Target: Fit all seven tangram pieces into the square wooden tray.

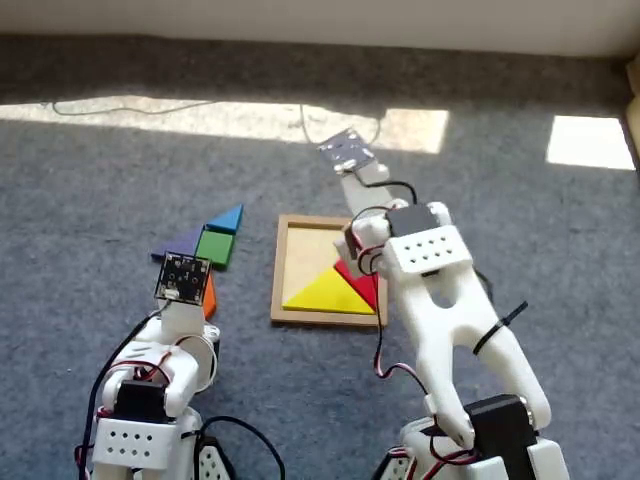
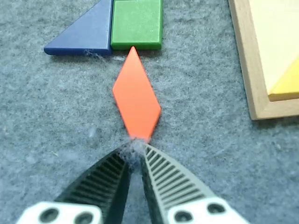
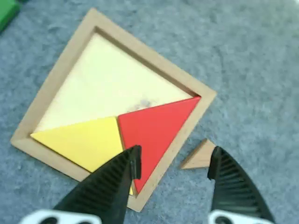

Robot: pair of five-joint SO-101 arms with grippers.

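- Two of the seven pieces are in, as far as I can judge; five are left to place.
- The tray point(image 1: 277, 270) lies flat on the grey, carpet-like surface point(image 1: 500, 200) between my two arms.
- Inside it a yellow triangle point(image 3: 79, 140) and a red triangle point(image 3: 159, 123) sit side by side, touching along one edge and filling about half the floor. The other half is bare pale wood.
- A small wood triangle point(image 3: 198, 156) lies on the surface just beside the tray's outer rim, next to the red piece.
- The other loose pieces lie together to the tray's left, near my left arm: a green square point(image 2: 137, 23) touching a navy triangle point(image 2: 88, 35), and a blue triangle point(image 1: 228, 217) just beyond the square.
- An orange rhomboid point(image 2: 136, 100) lies flat with one sharp corner at the green square's edge.
- My left pincer point(image 2: 137, 151) is clenched, its tips at the rhomboid's opposite corner. I cannot tell whether they nip it or only touch it.
- My right pincer point(image 3: 175, 154) hangs released and partly open above the tray's corner, one finger over the seam between red and yellow, the other near the wood triangle. It holds nothing.
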